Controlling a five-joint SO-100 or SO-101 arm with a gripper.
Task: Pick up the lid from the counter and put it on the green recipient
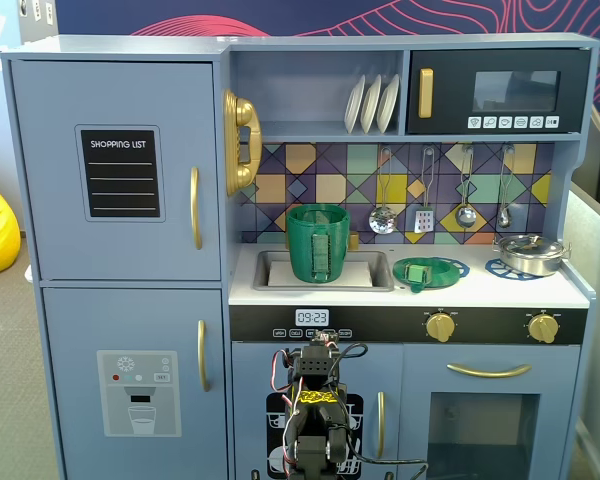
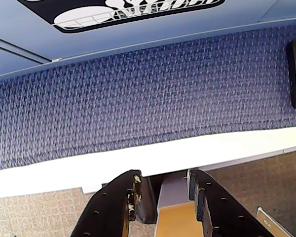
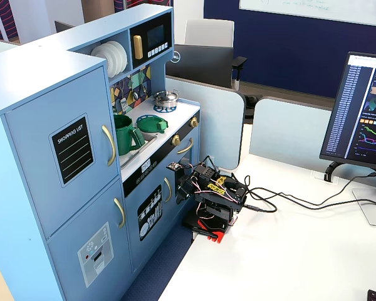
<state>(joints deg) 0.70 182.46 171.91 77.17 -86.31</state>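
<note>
The green lid (image 1: 426, 272) lies flat on the white counter (image 1: 500, 292), over a blue burner print right of the sink; it also shows in the other fixed view (image 3: 151, 123). The green ribbed pot (image 1: 318, 243) stands upright and uncovered in the sink recess, and shows again from the side (image 3: 126, 133). My arm (image 1: 317, 420) is folded low in front of the cabinet doors, well below the counter. In the wrist view my gripper (image 2: 164, 185) is open and empty, pointing at the blue carpet and the white table edge. Lid and pot are out of the wrist view.
A shiny steel pot (image 1: 529, 253) sits on the right burner. Utensils hang on the back wall above the counter. The arm's base (image 3: 216, 210) stands on a white table with cables, and a monitor (image 3: 363, 113) stands to the right.
</note>
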